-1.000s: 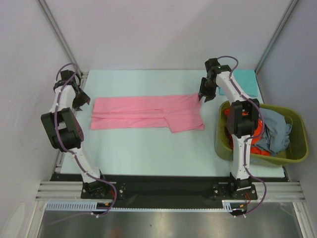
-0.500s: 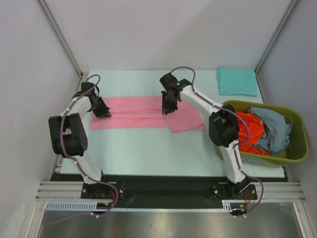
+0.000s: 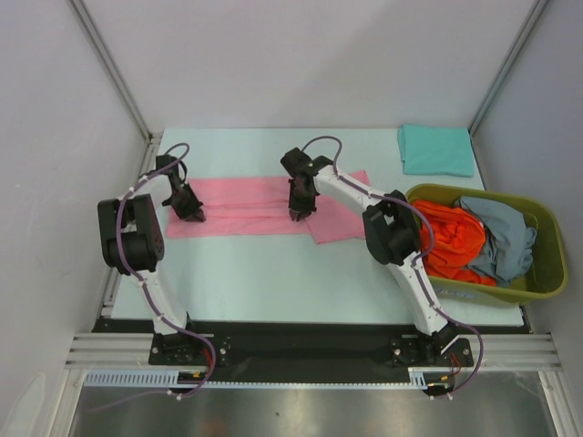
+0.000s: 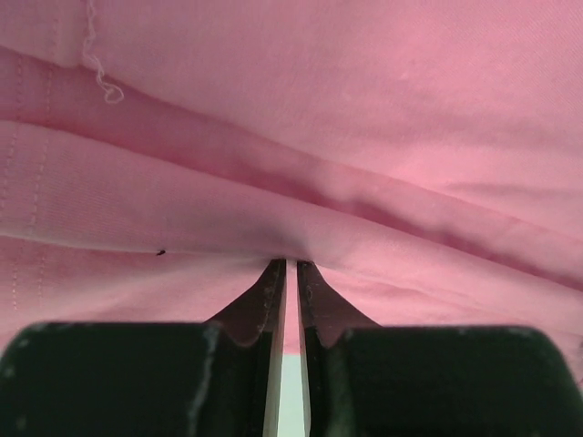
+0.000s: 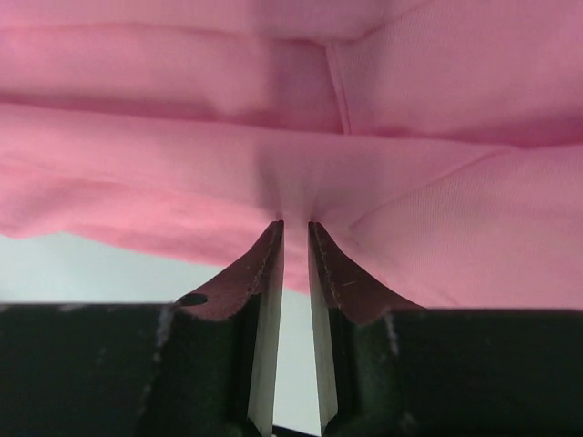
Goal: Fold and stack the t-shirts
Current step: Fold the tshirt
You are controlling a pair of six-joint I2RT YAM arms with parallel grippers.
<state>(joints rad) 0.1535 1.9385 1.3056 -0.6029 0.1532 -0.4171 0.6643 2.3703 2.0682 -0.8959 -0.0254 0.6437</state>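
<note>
The pink t-shirt (image 3: 241, 205) lies flat on the bench (image 3: 273, 273) as a long folded strip. The left gripper (image 3: 194, 215) is closed just over its left end, holding nothing yet. The right gripper (image 3: 299, 213) is nearly closed just over the shirt mid-length, holding nothing yet. This looks like the start of another fold. Next, the 2 should open, grip the cloth, lift together and keep the edge taut.

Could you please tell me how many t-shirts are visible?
4: the pink t-shirt spread out centrally, the teal t-shirt folded at the far right corner, the orange-red t-shirt and grey-blue t-shirt in the basket, which may hide more.
</note>
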